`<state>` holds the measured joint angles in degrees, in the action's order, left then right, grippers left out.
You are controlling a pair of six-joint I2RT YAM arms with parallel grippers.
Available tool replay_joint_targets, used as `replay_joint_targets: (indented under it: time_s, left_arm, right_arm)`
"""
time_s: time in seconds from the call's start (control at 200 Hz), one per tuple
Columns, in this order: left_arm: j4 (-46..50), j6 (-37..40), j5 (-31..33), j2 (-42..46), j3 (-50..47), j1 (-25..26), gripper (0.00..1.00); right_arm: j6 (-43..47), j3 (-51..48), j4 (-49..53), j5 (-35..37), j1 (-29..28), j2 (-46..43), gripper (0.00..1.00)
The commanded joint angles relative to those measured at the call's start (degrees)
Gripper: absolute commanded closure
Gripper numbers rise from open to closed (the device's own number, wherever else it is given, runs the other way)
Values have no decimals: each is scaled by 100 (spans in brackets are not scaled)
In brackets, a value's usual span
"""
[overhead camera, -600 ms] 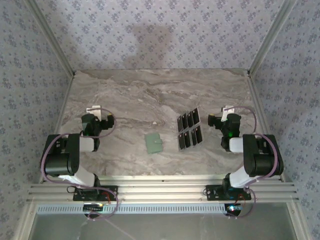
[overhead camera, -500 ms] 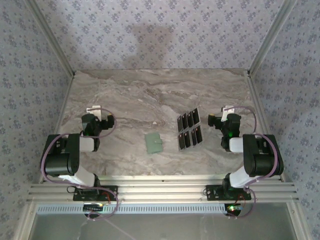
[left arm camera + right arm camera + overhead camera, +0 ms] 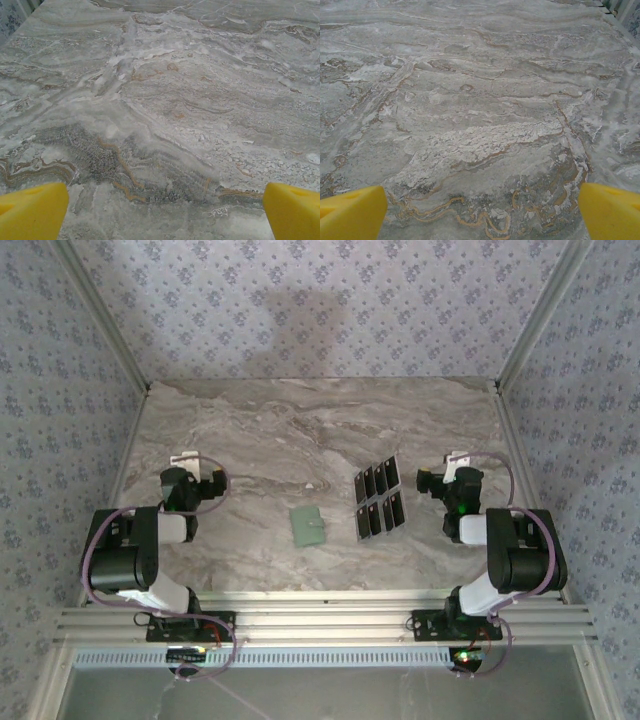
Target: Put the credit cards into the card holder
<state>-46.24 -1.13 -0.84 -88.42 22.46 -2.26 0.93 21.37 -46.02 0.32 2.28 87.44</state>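
Eight dark cards (image 3: 382, 514) beside flat sage-green card holder (image 3: 307, 526)

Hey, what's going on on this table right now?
Nothing is being handled yet. The left arm and right arm sit folded at the near edge of the table, jaws wide open and empty over bare marble. The credit cards lie in two rows right of centre. The green card holder lies flat just left of them, not touching.
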Motion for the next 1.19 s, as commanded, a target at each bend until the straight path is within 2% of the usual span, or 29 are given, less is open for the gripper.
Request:
replay_joint_targets:
  time_s: [0.0,0.12,0.295,0.445,0.53,0.57,0.665,0.8,0.914,1.024,1.189]
  left_arm:
    - [-44,-75,-98,37,132,-37,0]
    - [191,-60,-112,184,185,-23,1]
    - [1367,-140,84,867,573,-37,1]
    - [2076,-447,123,1564,699,-28,0]
    - [2807,-826,242,1897,998,-18,0]
    - [3205,-997,249,2005,1190,6,0]
    - [4114,-1402,449,2174,1661,152,0]
    - [5468,-1786,161,2207,2338,410,0]
    - [6182,-2003,-12,2198,2595,768,0]
    - [6575,-2157,10,2185,2658,1226,0]
    - [6944,-2591,395,2143,2583,2025,0]
  right_arm:
    - [13,102,-3,-85,46,-13,0]
    - [-107,53,99,299,34,-305,0]
    - [-424,238,1401,852,35,-1466,0]
    - [-1747,1199,3633,1344,182,-1922,0]
    - [-3082,1748,4915,1606,325,-1945,0]
    - [-3442,1907,5291,1447,466,-1975,0]
    - [-3517,1953,5236,636,784,-2083,0]
    - [-3295,1987,5376,-73,774,-2352,0]
    - [-3077,2086,5642,-568,665,-2563,0]
    - [-2804,2281,6076,-727,321,-2694,0]
    - [-2489,2680,7007,-390,-694,-2808,1]
